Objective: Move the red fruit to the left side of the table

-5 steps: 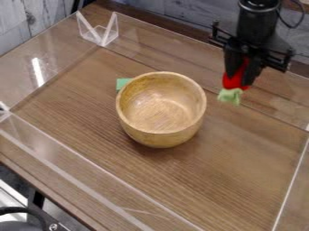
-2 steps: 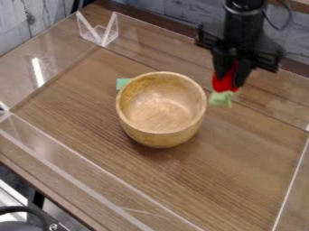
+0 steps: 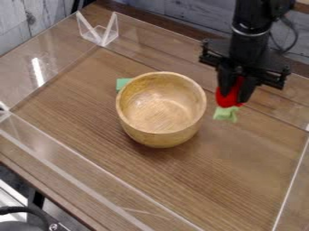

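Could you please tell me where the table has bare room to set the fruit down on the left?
The table is bare left of the bowl, out to the clear wall, and across the front. The green piece crowds the bowl's back-left edge. The gripper holds the fruit right of the bowl.

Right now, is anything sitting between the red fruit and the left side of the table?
Yes. The wooden bowl sits mid-table, directly left of the red fruit, which the hand grips just off the bowl's right rim. A flat green piece lies by the bowl's far-left edge. Beyond them the table looks bare.
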